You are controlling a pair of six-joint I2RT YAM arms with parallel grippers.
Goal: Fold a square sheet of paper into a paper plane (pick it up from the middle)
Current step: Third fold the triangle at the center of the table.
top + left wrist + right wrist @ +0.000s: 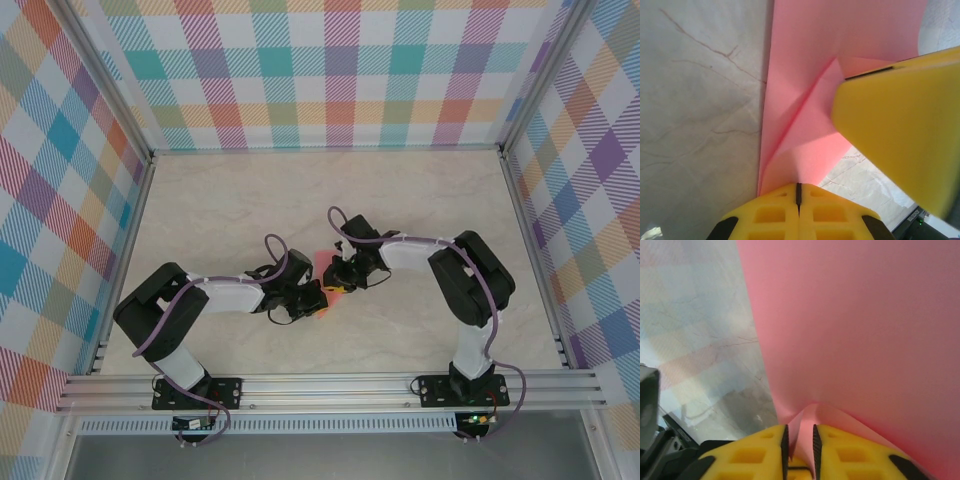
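Left wrist view first: nearest the lens we see the left hand (798, 195), its two yellow fingers pressed together with no gap and pinching the near edge of the square sheet of paper (805, 75). The salmon-pink sheet runs away from us, partly folded, with creases meeting near its middle. The pale marbled counter (700, 125) lies to its left. On the right a broad yellow finger (900, 135) from the other arm rests against the sheet.

In the right wrist view the right hand (800, 437) sits at the bottom, its fingers slightly apart. A curl of the pink sheet rises into that narrow gap, and we cannot tell whether the pads touch it. Beyond, the sheet spreads up and to the right.

From the top external view, the arm bases sit at the near edge and both arms bend inward. The two hands meet around the middle of the counter, with the pink sheet showing between them and just beyond. Plaid walls (340, 70) close the far side
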